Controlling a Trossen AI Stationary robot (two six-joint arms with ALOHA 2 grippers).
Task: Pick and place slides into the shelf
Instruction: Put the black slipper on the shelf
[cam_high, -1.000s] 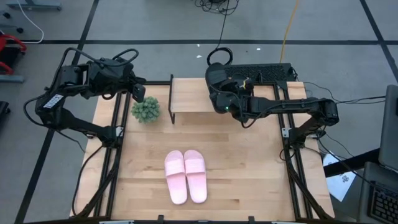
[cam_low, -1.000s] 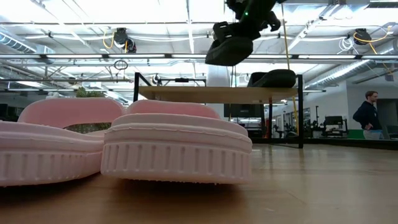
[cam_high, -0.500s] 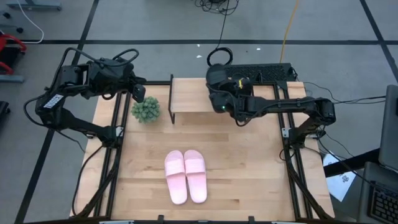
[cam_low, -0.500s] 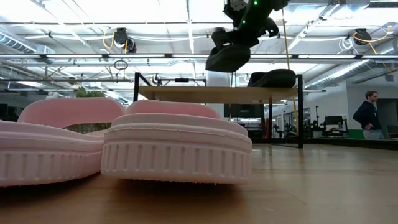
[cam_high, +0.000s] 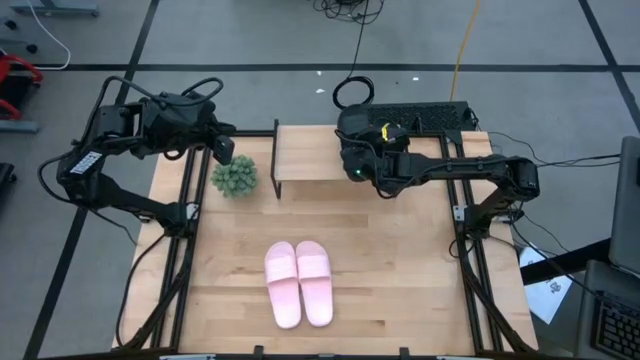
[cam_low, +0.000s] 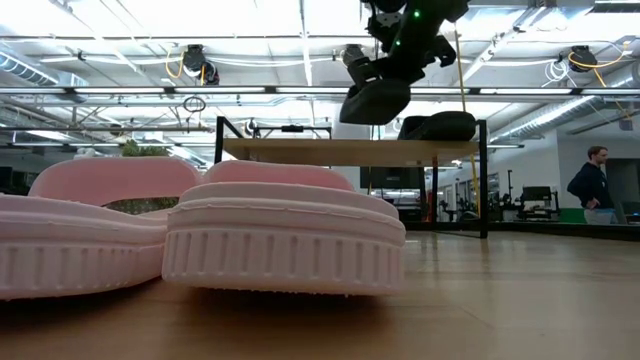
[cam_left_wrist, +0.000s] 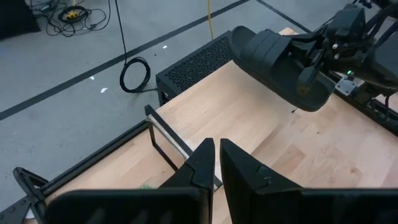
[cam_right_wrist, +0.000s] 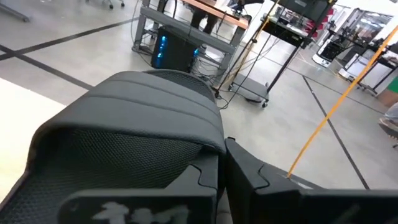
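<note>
One black slide (cam_low: 375, 100) hangs in my right gripper (cam_high: 360, 160), which is shut on it above the shelf (cam_high: 308, 155), clear of the plank top (cam_low: 350, 150). In the left wrist view this slide (cam_left_wrist: 280, 62) floats over the plank. The second black slide (cam_low: 438, 127) lies sole-down on the shelf's right part. The pink pair (cam_high: 298, 282) lies side by side on the table near its near edge. My left gripper (cam_left_wrist: 216, 165) is shut and empty, left of the shelf. My right gripper holds the black slide by its side, where the strap (cam_right_wrist: 205, 134) meets the sole, pinched between the two fingers (cam_right_wrist: 249, 177). The slide is lifted clear and roughly level over the shelf top. How far back it reaches between the fingers does not show.
A small green plant (cam_high: 233, 175) stands on the table between my left gripper and the shelf's left legs. A black perforated box (cam_high: 420, 112) sits behind the shelf. Bare tabletop (cam_high: 400, 240) lies between shelf and pink pair. A person (cam_low: 597, 185) stands far off in the room.
My right gripper has carried the black slide a little to the right over the shelf and lowered it slightly toward the plank, turning it from tilted to nearly level. It stays shut on the slide.
</note>
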